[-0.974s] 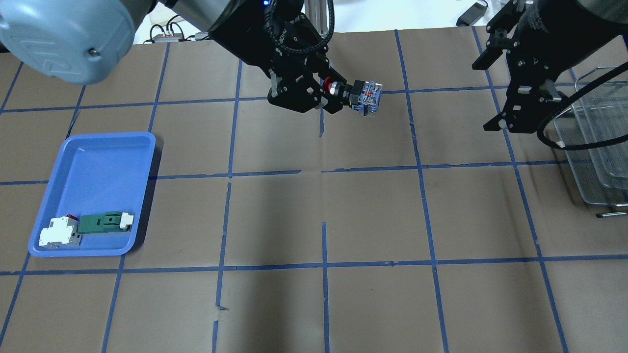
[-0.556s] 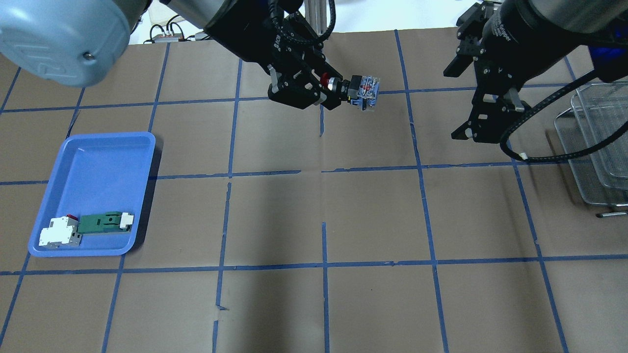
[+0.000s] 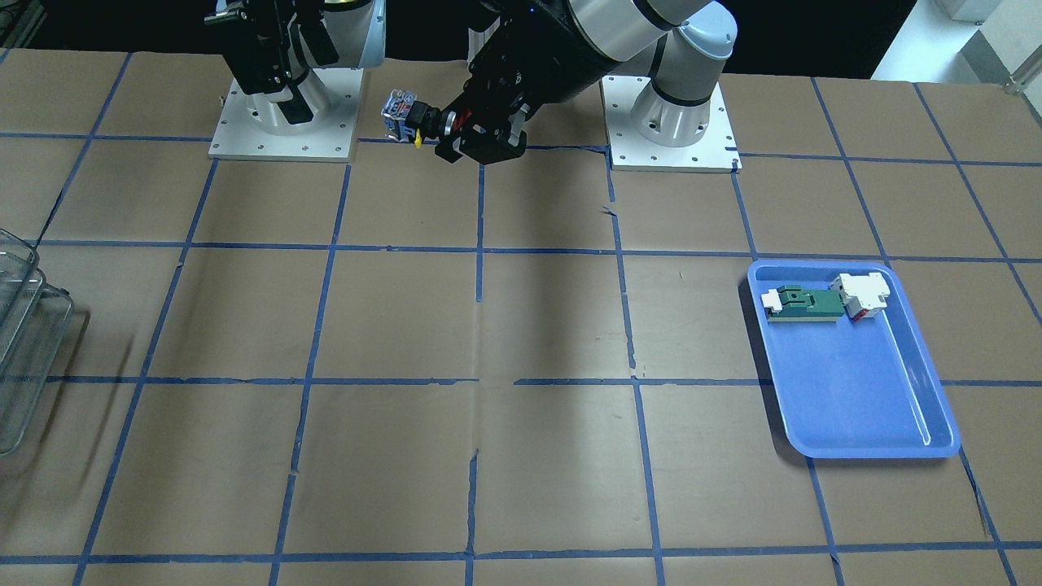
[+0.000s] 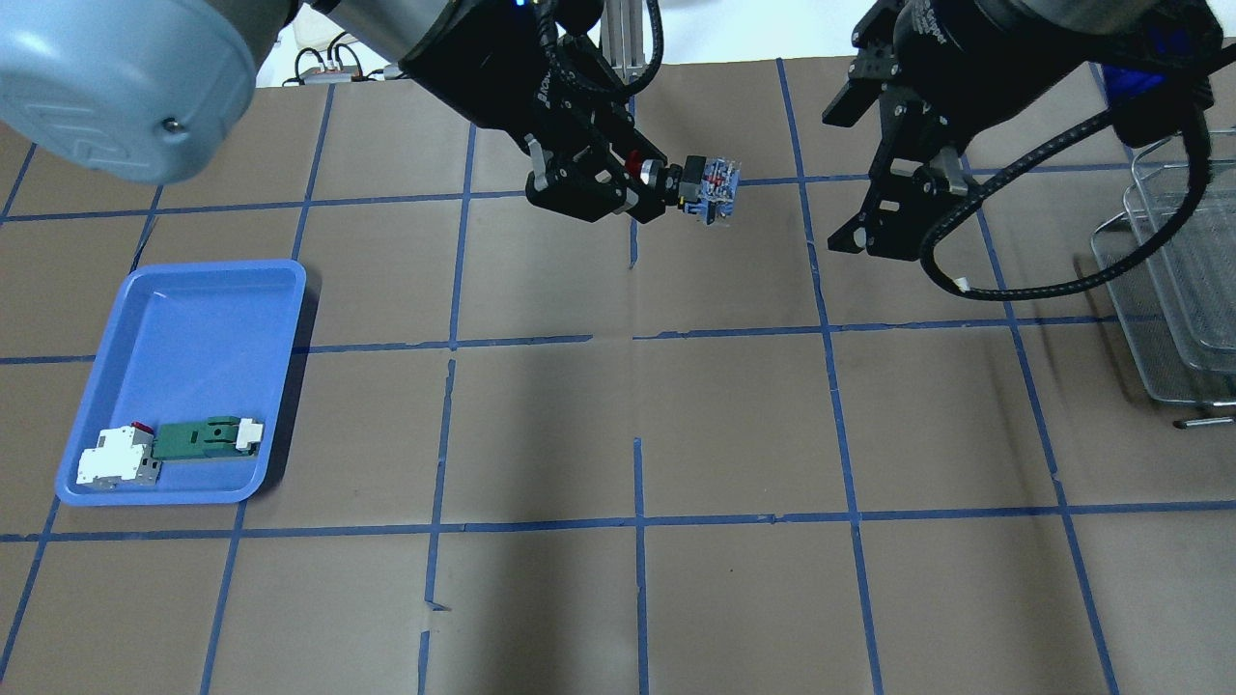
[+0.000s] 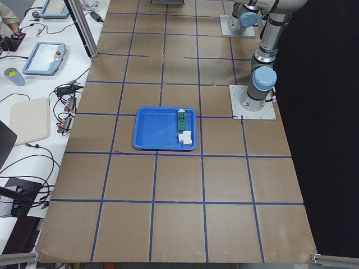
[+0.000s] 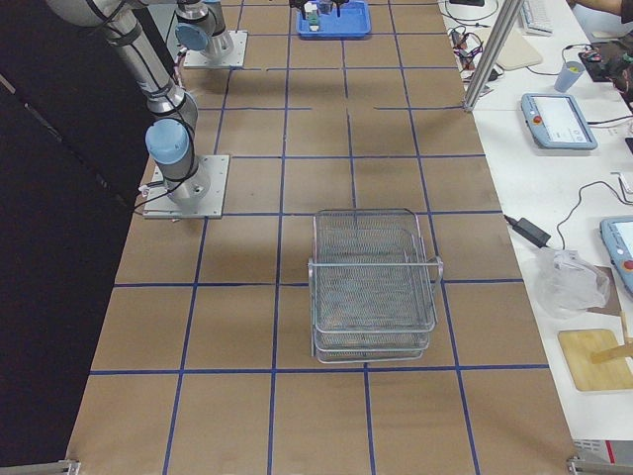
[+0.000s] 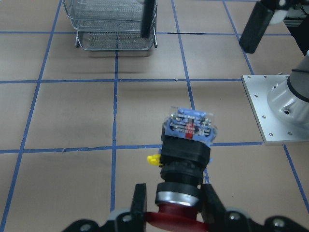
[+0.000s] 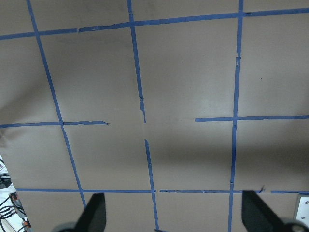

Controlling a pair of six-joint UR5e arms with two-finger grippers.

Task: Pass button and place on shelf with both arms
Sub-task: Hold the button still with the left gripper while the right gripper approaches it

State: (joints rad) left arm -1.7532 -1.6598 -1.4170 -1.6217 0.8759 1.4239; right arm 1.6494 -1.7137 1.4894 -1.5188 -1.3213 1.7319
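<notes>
The button (image 4: 702, 180), with a red head, black collar and blue-and-clear rear block, is held in the air by my left gripper (image 4: 645, 183), which is shut on its head end. The rear block points toward my right gripper (image 4: 838, 181). That gripper is open and empty, a short gap to the right of the button. The left wrist view shows the button (image 7: 186, 145) between the fingers (image 7: 140, 203). The right wrist view shows open fingertips (image 8: 94, 215) over bare table. The wire-mesh shelf (image 4: 1178, 280) stands at the right edge of the table.
A blue tray (image 4: 193, 319) at the left holds a green-and-white block (image 4: 203, 436) and a white-and-red block (image 4: 116, 456). The brown table carries a blue tape grid. The arm base plates (image 3: 672, 130) stand at the robot's side.
My right gripper has moved left from beside the shelf toward the button, still open. My left gripper has kept hold of the button and shifted it slightly.
</notes>
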